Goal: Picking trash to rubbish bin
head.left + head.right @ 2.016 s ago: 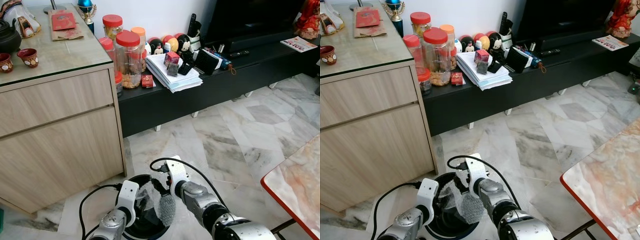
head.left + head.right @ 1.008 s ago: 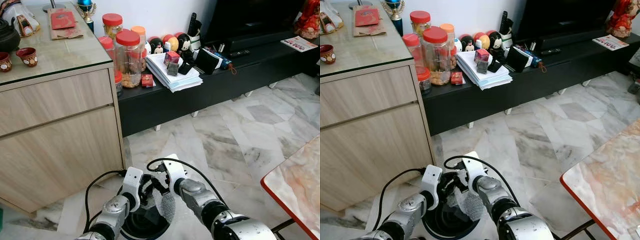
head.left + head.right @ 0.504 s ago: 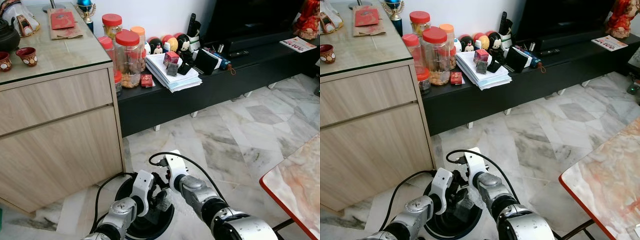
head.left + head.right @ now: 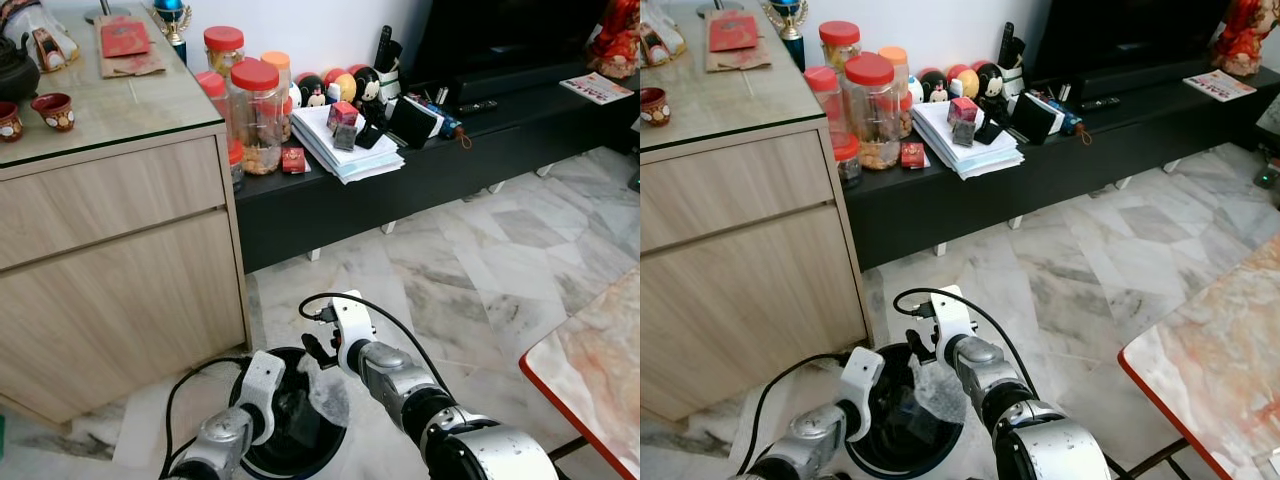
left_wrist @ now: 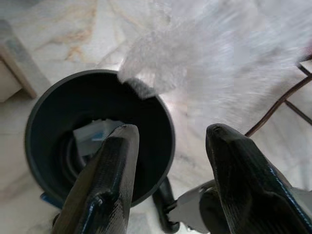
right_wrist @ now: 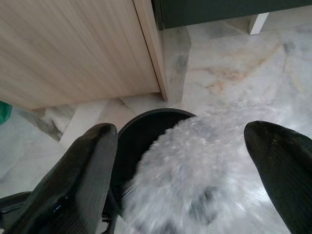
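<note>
Black rubbish bin [image 4: 290, 470] stood on marble floor [image 4: 470, 270] beside wooden cabinet [image 4: 120, 290] | bubble wrap [image 4: 325, 385] hung over its rim | left hand [image 5: 170, 146] spread, empty | right hand [image 6: 185, 146] spread around wrap

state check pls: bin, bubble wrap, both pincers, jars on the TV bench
rubbish bin: upright on floor, open top, some trash inside.
bubble wrap: hanging over bin rim, blurred.
right pincer: at the wrap, fingers open.
left pincer: open, over the bin mouth.
jars: upright, red lids on.
</note>
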### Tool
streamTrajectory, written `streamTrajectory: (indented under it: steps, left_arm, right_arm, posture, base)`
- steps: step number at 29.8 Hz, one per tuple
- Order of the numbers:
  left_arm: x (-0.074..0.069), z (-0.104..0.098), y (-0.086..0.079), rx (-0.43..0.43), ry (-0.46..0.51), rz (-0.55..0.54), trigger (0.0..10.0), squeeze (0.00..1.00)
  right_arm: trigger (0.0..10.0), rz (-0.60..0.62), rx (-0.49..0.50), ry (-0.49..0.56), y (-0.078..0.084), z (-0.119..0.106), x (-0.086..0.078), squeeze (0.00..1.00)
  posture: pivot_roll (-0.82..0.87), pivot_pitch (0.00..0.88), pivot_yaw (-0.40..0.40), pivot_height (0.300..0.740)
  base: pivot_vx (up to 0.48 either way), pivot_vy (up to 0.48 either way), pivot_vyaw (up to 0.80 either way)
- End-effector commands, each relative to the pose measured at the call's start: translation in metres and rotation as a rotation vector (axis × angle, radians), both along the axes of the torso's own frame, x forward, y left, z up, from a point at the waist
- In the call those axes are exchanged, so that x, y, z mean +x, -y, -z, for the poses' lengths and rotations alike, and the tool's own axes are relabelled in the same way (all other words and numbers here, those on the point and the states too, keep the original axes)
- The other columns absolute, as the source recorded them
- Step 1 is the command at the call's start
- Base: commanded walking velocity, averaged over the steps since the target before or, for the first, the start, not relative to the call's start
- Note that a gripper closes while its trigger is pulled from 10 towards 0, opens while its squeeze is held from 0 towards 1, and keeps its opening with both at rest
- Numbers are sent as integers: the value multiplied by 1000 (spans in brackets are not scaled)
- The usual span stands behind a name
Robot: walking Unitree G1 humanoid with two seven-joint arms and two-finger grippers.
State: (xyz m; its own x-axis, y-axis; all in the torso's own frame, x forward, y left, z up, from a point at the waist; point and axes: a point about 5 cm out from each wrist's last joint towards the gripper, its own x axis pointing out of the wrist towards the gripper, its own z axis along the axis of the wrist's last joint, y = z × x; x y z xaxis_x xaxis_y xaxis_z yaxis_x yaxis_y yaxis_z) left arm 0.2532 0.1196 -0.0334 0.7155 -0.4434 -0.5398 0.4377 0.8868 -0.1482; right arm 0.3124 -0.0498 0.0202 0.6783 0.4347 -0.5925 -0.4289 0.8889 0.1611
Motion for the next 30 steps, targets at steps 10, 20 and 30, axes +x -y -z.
streamTrajectory:
  steps: [10,20,30]
  left_arm:
    - [3,-4,-5,8,35,-29,10000,0]
    - [4,-3,-2,27,31,-31,10000,0]
    - [9,-3,-32,187,73,-389,10000,0]
  right_arm:
    - [10000,-87,140,20,-56,-26,1,0]
    - [10000,-68,138,25,-47,-23,2,0]
    - [10000,-97,-86,167,20,-6,7,0]
  posture:
    - [48,103,-161,740]
    - [43,100,-160,740]
    - [18,94,-152,740]
  base:
    - [0,0,0]
    - [0,0,0]
    - [0,0,0]
